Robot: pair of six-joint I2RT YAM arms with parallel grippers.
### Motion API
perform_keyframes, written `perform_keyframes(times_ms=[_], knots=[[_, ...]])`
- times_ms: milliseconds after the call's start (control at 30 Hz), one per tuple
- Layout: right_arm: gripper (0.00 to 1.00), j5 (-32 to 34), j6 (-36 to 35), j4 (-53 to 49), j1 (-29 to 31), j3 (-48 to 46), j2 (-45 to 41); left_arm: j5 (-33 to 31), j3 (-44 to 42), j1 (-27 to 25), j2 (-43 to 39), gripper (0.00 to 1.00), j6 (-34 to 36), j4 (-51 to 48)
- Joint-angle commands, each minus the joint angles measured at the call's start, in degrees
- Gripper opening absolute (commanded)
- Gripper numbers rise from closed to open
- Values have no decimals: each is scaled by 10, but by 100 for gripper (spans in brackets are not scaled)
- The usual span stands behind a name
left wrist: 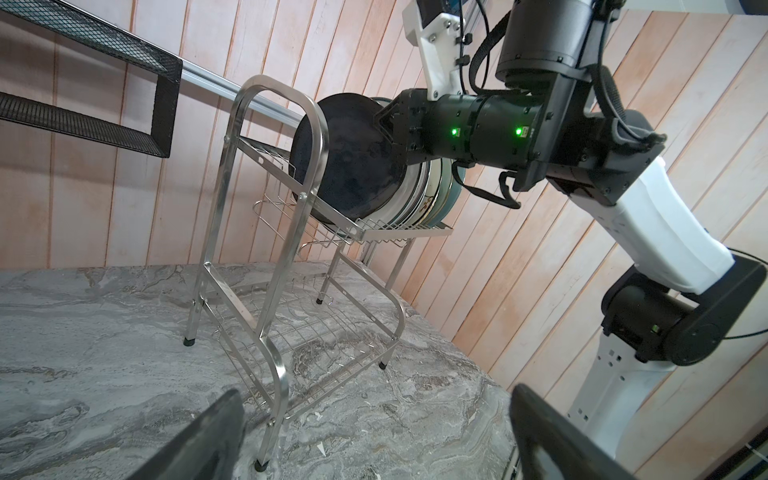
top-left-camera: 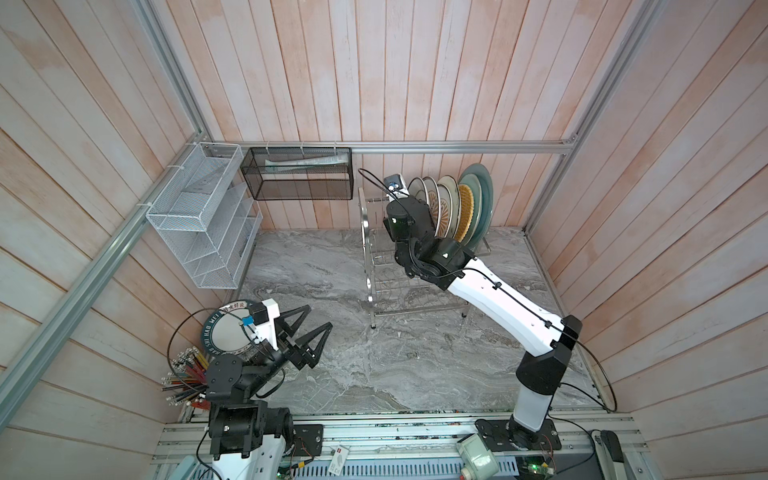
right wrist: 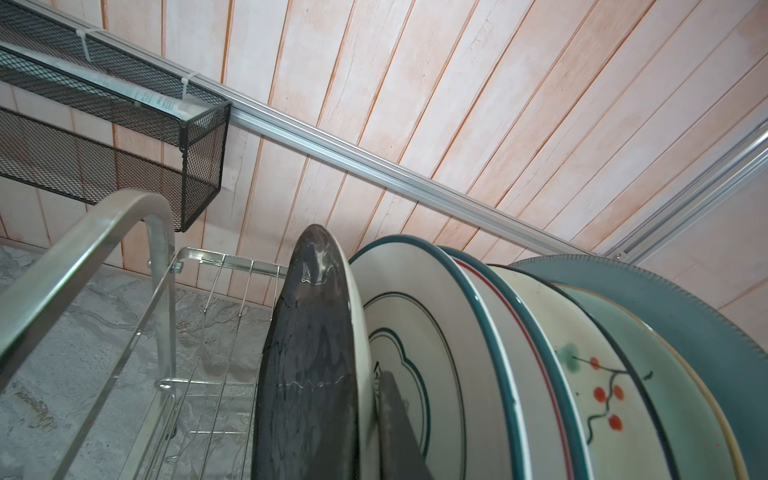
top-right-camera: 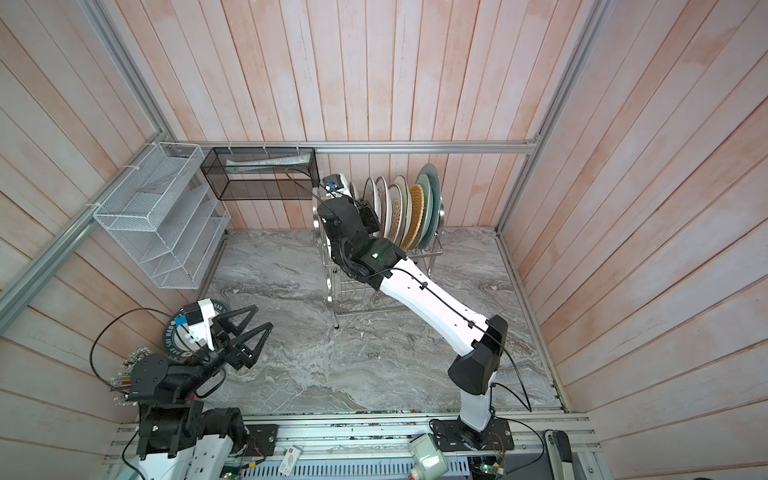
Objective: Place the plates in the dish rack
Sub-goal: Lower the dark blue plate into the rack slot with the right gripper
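Note:
The steel dish rack (top-left-camera: 370, 249) (left wrist: 232, 208) stands at the back of the marble top. Several plates (top-left-camera: 457, 208) stand on edge in its upper tier, the large grey-blue one (top-left-camera: 484, 195) at the far end. The black plate (left wrist: 345, 166) (right wrist: 307, 353) stands upright at the near end of that row, beside a green-ringed white plate (right wrist: 415, 311). My right gripper (left wrist: 384, 120) (right wrist: 365, 382) is shut on the black plate's front rim. My left gripper (top-left-camera: 319, 318) (left wrist: 376, 395) hangs open and empty at the front left, next to a dark-rimmed lettered plate (top-left-camera: 224, 332).
A white mesh organiser (top-left-camera: 199, 216) hangs on the left wall and a black mesh basket (top-left-camera: 299, 174) on the back rail, close to the rack's left arch. A bundle of pencils (top-left-camera: 187, 374) lies by the left arm's base. Wooden walls enclose the marble top (top-left-camera: 374, 365).

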Motion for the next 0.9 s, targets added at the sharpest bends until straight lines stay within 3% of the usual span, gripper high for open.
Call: perform_keyframes(times_ms=[0,533,867], knots=[[0,-5,27,-24,21,4,-17,9,-6,3,-6,100,-3,12],[0,13,61,-54,34,-34,-31,9,-5,3,-9,100,-4,11],[17,-1,56,-49,21,-36,-42,7,-6,3,-6,100,-5,11]])
